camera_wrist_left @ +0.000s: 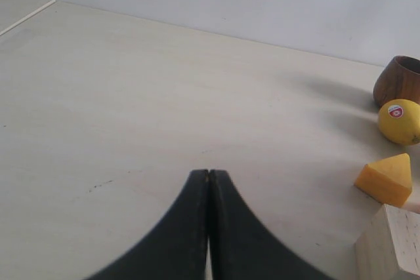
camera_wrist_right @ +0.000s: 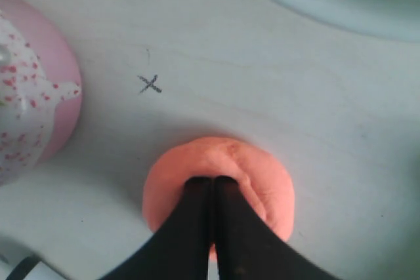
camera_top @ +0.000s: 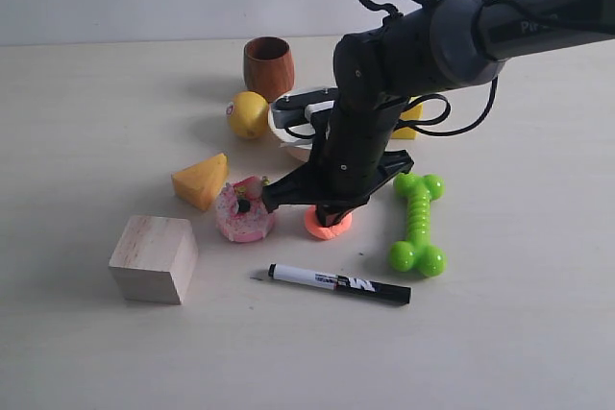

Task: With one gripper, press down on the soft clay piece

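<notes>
The soft clay piece is a salmon-orange flattened lump on the table, between the pink cake toy and the green bone toy. My right gripper is shut, and its closed fingertips rest down on the top of the clay, which shows a crease beside them. My left gripper is shut with nothing between its fingers, above bare table, and the exterior view does not show it.
Around the clay lie a yellow-orange cheese wedge, a wooden cube, a black marker, a lemon, a brown wooden cup and a white dish. A pencilled cross marks the table.
</notes>
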Robot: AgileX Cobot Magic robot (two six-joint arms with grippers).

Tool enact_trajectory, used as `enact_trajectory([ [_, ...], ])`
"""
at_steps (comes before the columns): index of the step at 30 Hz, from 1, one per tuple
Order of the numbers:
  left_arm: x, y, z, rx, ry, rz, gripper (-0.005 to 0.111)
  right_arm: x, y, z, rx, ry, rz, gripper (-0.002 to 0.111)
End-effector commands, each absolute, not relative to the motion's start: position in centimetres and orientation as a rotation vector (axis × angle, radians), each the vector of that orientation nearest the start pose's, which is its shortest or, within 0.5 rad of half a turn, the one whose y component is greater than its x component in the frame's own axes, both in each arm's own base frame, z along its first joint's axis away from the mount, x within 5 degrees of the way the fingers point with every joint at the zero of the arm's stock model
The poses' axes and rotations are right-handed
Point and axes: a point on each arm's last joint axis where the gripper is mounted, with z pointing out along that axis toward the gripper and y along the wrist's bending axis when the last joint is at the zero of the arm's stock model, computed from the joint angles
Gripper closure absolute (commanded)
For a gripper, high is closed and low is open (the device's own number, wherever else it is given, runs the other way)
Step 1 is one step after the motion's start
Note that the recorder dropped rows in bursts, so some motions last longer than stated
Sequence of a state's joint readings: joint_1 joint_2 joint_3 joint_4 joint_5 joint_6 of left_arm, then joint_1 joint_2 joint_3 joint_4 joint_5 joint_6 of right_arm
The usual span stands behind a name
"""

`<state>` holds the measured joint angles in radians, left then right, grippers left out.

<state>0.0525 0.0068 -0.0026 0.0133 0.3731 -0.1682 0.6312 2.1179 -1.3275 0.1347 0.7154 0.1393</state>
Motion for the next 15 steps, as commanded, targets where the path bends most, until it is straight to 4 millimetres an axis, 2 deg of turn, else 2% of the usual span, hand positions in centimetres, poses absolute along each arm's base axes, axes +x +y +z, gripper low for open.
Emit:
enact_trajectory([
  [1, 5.27, 0.27, 17.97, -0.193, 1.846, -0.075, 0.107, 31.51, 24.08, 9.68, -0.588, 3.026, 0.220, 0.090],
  [5, 5.27, 0.27, 17.97, -0.193, 1.846, -0.075, 0.107, 31.51, 24.23, 9.71, -0.563, 3.027, 0.245, 0.076],
  [15, 5.27, 0.27, 17.97, -0.193, 1.846, -0.075, 0.107, 31.51, 24.23, 9.71, -0.563, 3.027, 0.245, 0.076],
])
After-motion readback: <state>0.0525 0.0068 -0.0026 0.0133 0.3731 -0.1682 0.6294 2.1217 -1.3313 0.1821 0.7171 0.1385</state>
